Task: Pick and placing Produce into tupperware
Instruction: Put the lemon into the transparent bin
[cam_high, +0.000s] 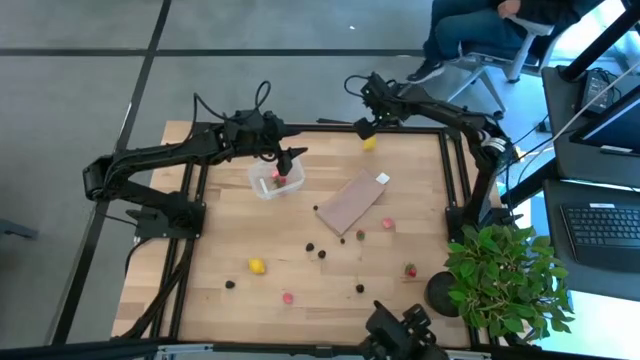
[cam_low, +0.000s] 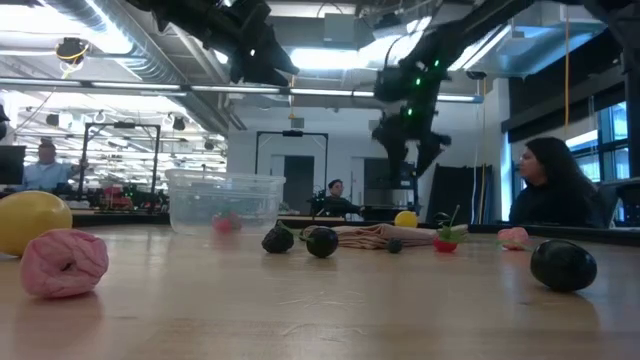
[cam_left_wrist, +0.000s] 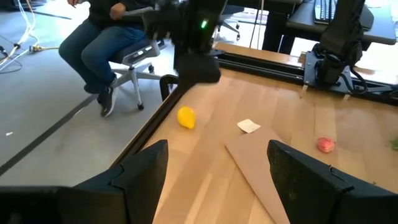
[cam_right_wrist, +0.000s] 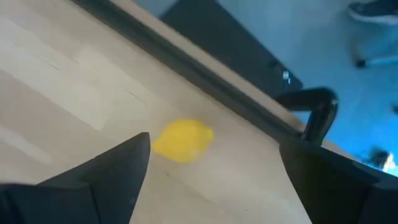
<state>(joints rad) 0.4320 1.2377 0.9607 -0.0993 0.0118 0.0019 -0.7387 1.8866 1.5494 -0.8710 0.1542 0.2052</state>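
Observation:
The clear tupperware (cam_high: 270, 183) (cam_low: 225, 203) stands on the table left of centre, with some red pieces (cam_high: 277, 180) inside. My left gripper (cam_high: 287, 163) (cam_left_wrist: 217, 180) hangs open high above it, touching nothing. Produce lies loose on the wood: a yellow lemon (cam_high: 369, 143) (cam_right_wrist: 183, 140) (cam_left_wrist: 186, 117) by the far edge, and several red, pink, yellow and dark pieces toward the near edge. My right gripper (cam_high: 365, 126) (cam_right_wrist: 211, 168) (cam_low: 412, 150) hovers open above the far lemon, its fingers pointing steeply down and clear of it.
A folded brown cloth (cam_high: 350, 200) lies at the table's centre with a small white tag (cam_high: 383, 178) beside it. A potted plant (cam_high: 505, 275) stands at the near right corner. A black frame rail (cam_right_wrist: 205, 81) runs along the far edge, and a person sits on a chair (cam_left_wrist: 134, 53) beyond.

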